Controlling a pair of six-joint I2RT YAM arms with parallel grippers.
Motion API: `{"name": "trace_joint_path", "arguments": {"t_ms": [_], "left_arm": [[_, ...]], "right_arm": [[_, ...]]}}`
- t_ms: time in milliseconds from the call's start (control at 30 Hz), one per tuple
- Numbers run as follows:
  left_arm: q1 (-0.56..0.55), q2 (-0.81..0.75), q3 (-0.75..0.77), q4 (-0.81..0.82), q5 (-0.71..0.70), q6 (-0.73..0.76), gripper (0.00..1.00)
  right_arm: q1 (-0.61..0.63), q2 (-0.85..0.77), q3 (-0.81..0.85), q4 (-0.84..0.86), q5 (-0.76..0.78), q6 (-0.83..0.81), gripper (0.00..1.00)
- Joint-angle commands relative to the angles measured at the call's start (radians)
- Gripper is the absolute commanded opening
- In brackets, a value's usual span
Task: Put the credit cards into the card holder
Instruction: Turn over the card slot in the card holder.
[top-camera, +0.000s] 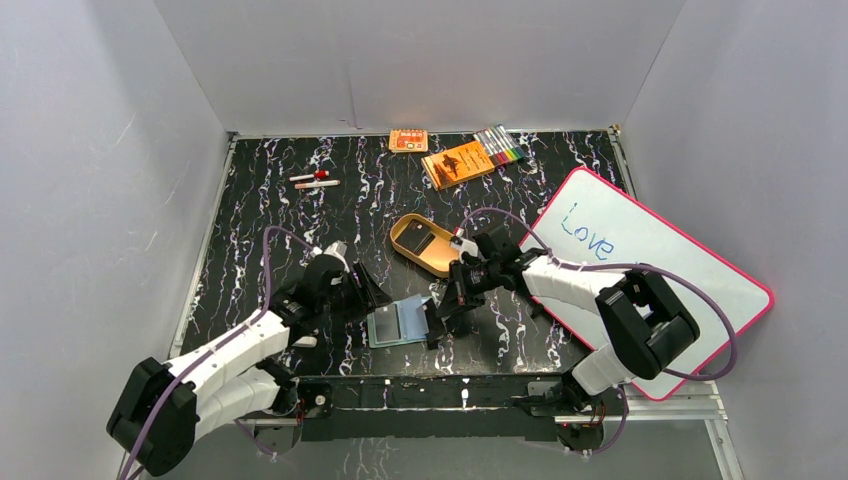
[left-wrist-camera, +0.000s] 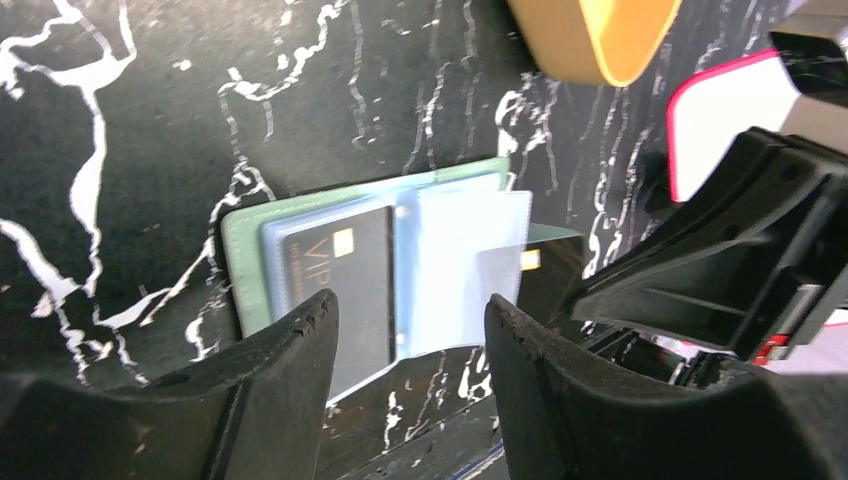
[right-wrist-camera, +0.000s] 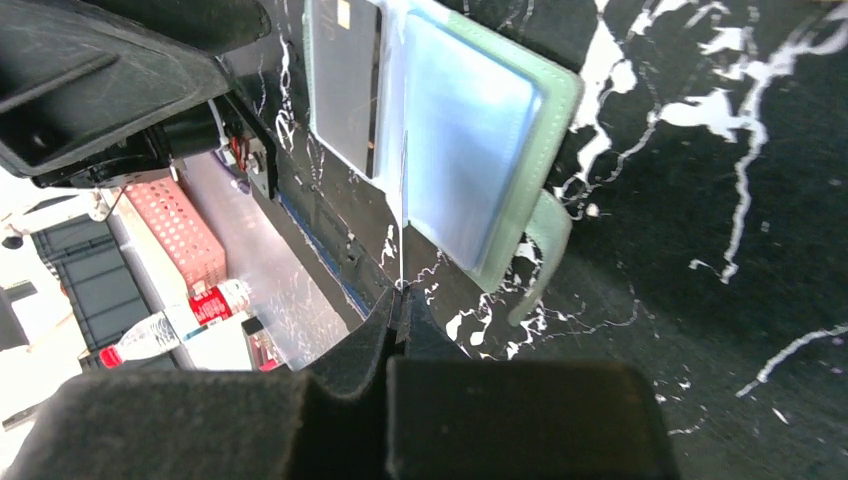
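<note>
My right hand (right-wrist-camera: 400, 312) is closed tight, pinching a dark credit card beside the open card holder (right-wrist-camera: 556, 120). My left hand (left-wrist-camera: 410, 335) hangs half-open above it, a credit card (left-wrist-camera: 345, 275) tucked in its left pocket, on the table (left-wrist-camera: 150, 110).

Glossy black marble-veined table (left-wrist-camera: 150, 100); matt green leather-like card holder (left-wrist-camera: 232, 250), sleeves clear shiny plastic; credit card (left-wrist-camera: 340, 285) smooth dark plastic.

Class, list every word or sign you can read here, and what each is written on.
"Love": blue handwriting on the whiteboard.
"VIP": on the card in the card holder.
Print on the orange booklet and orange box: too small to read.
</note>
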Motion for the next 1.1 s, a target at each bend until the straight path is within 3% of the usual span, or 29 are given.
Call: {"name": "trace_joint_path", "arguments": {"t_ms": [0, 500, 867, 1067], "left_arm": [[-0.002, 0.021, 0.069, 0.01, 0.057, 0.024, 0.54], [-0.007, 0.174, 0.092, 0.143, 0.212, 0.045, 0.57], [-0.026, 0.218, 0.127, 0.143, 0.216, 0.061, 0.6], [-0.026, 0.219, 0.117, 0.108, 0.182, 0.062, 0.52]], "right_arm": [[0.032, -0.022, 0.028, 0.064, -0.049, 0.002, 0.0], [0.066, 0.04, 0.06, 0.11, -0.048, 0.022, 0.0], [0.094, 0.062, 0.088, 0.11, -0.045, 0.021, 0.0], [0.098, 0.067, 0.087, 0.11, -0.04, 0.017, 0.0]]}}
